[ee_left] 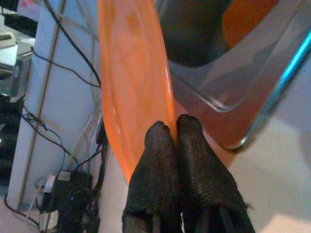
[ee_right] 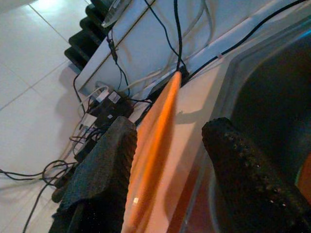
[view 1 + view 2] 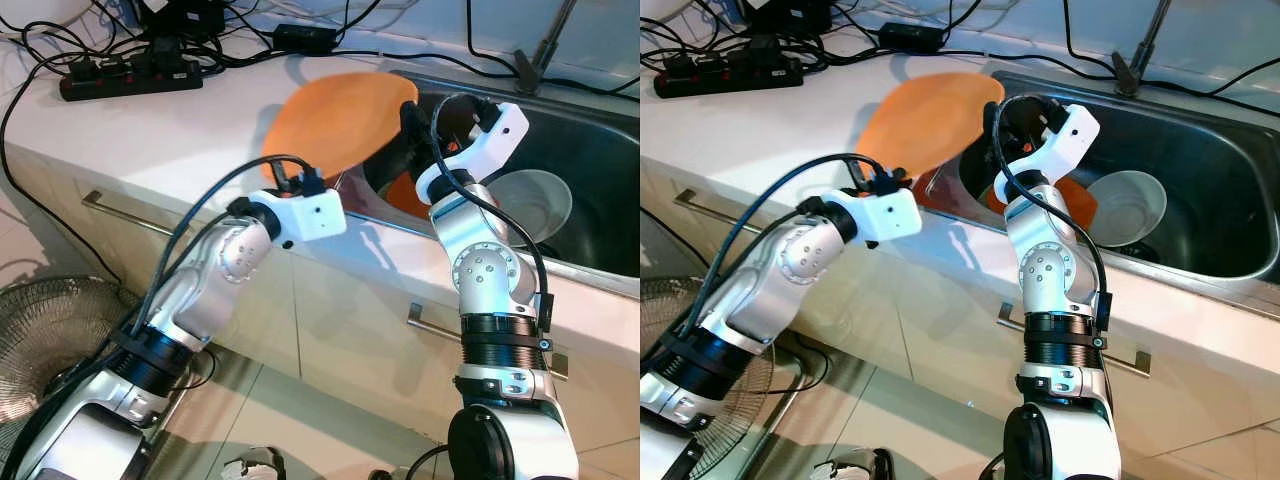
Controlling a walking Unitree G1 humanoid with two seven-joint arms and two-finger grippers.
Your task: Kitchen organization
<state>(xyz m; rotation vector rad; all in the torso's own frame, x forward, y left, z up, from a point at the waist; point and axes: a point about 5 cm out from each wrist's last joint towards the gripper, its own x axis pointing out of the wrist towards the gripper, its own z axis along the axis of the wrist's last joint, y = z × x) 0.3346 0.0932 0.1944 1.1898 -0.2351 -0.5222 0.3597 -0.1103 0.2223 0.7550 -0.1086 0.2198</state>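
An orange plate point(image 3: 335, 120) is held tilted above the white counter, just left of the steel sink point(image 3: 590, 150). My left gripper point(image 1: 175, 127) is shut on the plate's near rim, with both black fingers pinching the edge. My right gripper point(image 3: 412, 115) stands open at the plate's right edge, over the sink's left rim. In the right wrist view the plate's rim point(image 2: 155, 141) runs between the two spread fingers; I cannot tell whether they touch it. A second orange dish point(image 3: 405, 195) lies in the sink, partly hidden behind my right arm.
A white bowl point(image 3: 535, 200) sits in the sink basin. A black power strip point(image 3: 130, 78) and tangled cables lie at the back of the counter. A faucet base point(image 3: 530, 60) stands behind the sink. A floor fan point(image 3: 50, 320) is low on my left, by the drawer handles.
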